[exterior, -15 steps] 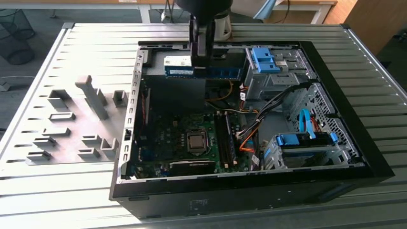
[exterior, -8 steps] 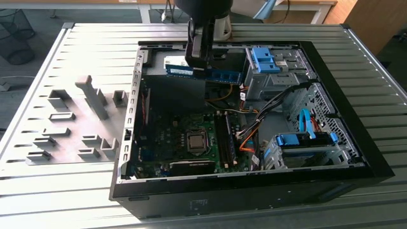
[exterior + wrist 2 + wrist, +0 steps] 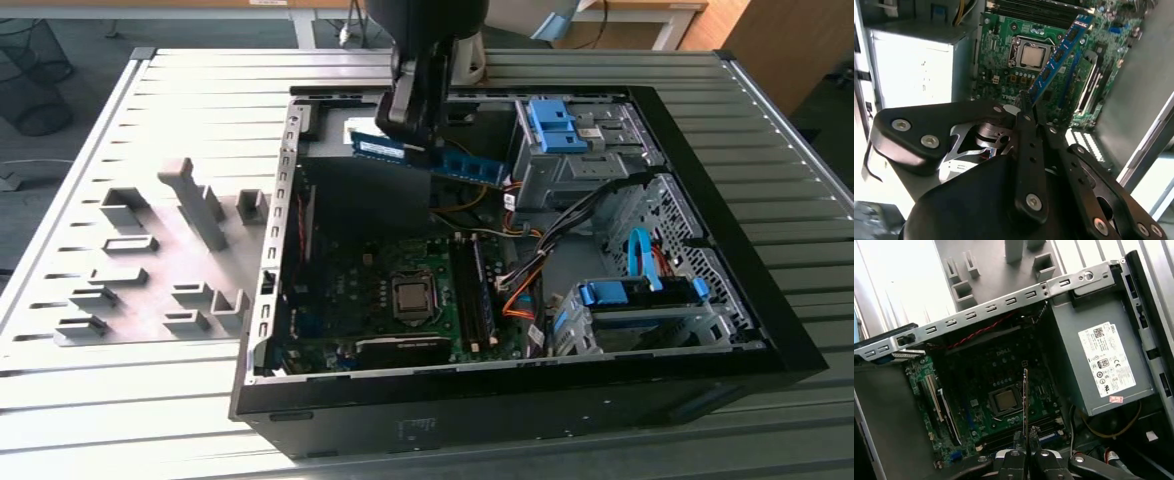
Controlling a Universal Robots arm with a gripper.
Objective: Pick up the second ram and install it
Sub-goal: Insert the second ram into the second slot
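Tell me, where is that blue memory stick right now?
The second ram is clamped in the end effector, hanging above the motherboard of the open computer case; in the exterior view it lies just left of the blue drive bracket.

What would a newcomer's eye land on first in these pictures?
The black gripper hangs over the open black computer case, shut on a long blue memory stick with a white label. Inside the case lies the green motherboard with its silver square processor. Grey plastic fixture blocks stand at the exterior view's left.
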